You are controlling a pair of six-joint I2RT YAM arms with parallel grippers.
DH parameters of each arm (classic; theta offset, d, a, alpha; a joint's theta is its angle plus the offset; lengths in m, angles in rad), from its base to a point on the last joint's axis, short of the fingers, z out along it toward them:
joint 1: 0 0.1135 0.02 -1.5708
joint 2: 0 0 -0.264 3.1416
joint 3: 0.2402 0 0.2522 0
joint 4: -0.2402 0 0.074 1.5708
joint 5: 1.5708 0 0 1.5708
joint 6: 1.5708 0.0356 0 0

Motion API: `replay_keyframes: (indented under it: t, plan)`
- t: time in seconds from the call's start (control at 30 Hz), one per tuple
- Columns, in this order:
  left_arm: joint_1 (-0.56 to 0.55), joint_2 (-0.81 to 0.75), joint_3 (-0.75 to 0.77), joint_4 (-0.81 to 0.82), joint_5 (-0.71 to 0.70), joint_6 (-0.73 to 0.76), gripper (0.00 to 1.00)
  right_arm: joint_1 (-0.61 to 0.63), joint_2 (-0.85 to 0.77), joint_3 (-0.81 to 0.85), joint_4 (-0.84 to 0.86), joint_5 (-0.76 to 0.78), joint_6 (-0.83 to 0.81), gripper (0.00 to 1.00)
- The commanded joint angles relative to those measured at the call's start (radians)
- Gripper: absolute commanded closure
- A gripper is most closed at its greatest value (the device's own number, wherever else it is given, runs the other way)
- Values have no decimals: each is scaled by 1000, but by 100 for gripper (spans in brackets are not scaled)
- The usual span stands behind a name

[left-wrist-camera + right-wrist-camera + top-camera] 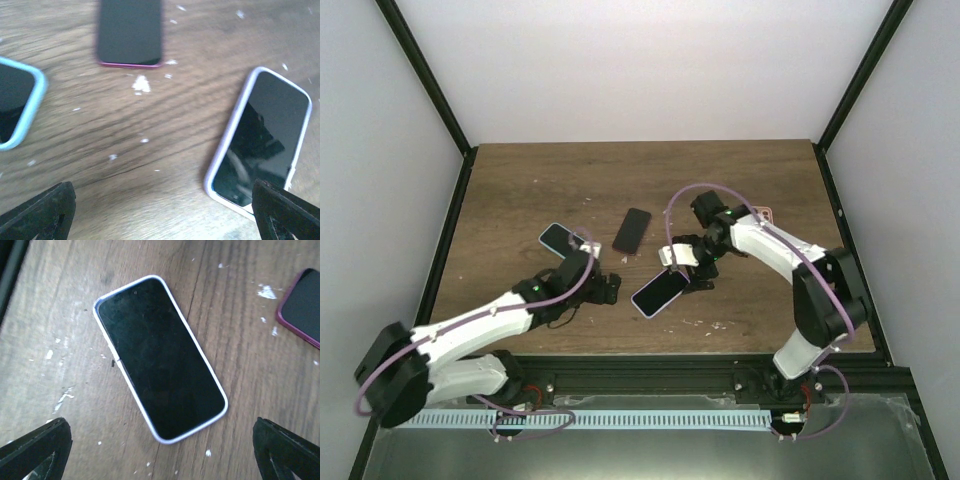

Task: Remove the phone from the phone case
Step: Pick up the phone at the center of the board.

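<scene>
Blue-cased phone (560, 238): flat on the worktop (520, 190), far left, just beyond the left arm's wrist.
Left fingers (40, 212): spread wide, holding nothing, low over bare wood.
Magenta-cased phone (632, 230): screen up, ahead of the left fingers, well clear of them.
Lavender-cased phone (160, 360): probably the task's thing. It lies screen up between the two arms, still in its case, off to the right of the left fingers.
Long axis: diagonal, near-left to far-right in the overhead view, so askew to the right fingers' gap.
Right fingers (285, 450): spread wide and empty, with the lavender-cased phone centred just ahead of their gap.
Nearer arm: the right, by my reading. It needs a wrist turn to span the short sides.
</scene>
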Motion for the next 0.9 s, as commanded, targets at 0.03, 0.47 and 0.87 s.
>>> replay_keyframes:
  t: [0.03,0.47,0.87]
  plan:
    - [8,-230,-132,10,-93,-232,0,78,120,50,133,125,-12,0]
    - [21,-407,-252,-3,-104,-276,0,142,357,175,10,183,9,0]
    - [35,-348,-190,28,-80,-129,0,142,326,126,-151,162,58,0]
